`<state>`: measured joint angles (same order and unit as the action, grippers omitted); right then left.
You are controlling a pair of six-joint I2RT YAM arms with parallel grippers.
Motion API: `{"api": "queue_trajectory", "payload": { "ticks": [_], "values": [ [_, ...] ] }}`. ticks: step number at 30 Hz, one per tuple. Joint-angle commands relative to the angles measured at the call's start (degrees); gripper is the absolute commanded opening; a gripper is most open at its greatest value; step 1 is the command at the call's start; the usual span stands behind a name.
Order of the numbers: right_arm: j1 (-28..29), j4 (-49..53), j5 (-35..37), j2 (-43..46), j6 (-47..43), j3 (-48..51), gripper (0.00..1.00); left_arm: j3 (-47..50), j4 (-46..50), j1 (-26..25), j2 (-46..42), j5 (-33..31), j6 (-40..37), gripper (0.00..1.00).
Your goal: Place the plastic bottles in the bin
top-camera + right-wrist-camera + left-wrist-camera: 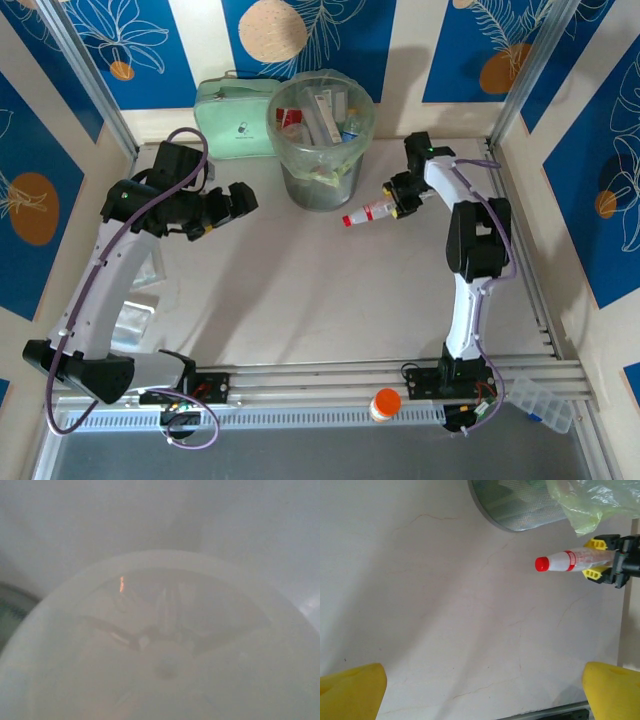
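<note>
Right up against my right wrist cam: the red-capped bottle [165,645], right gripper [400,200] clamped on it, near the bin [318,188]. Left gripper [238,200] hangs with fingers wide apart.

Bin [320,187] at far centre of table [300,300], several bottles [325,118] in it; case [232,118] just behind-left of bin. Another bottle [368,212] level, front-right of bin, clamped in right gripper [397,203]. Left gripper [240,198] left of bin, apart. Jar [385,404] at near edge btw arm bases
</note>
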<state>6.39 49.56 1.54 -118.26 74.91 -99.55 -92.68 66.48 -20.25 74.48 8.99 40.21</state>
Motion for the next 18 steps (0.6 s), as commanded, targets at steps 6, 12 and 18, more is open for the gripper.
{"api": "queue_trajectory", "payload": {
  "ticks": [6,12,18],
  "values": [
    [-1.49,5.55,4.13,17.47,-13.43,2.82,0.51,2.23,-8.69,0.74,-2.79,4.81,2.90,0.98],
    [-3.40,5.22,1.81,25.64,-16.92,-1.65,0.51,4.40,-12.47,0.72,-3.50,5.62,2.62,0.98],
    [-1.72,1.83,-5.52,20.30,-16.22,-16.01,0.50,-2.67,-5.62,0.74,-2.83,-2.79,-6.46,0.98]
  ]
}}
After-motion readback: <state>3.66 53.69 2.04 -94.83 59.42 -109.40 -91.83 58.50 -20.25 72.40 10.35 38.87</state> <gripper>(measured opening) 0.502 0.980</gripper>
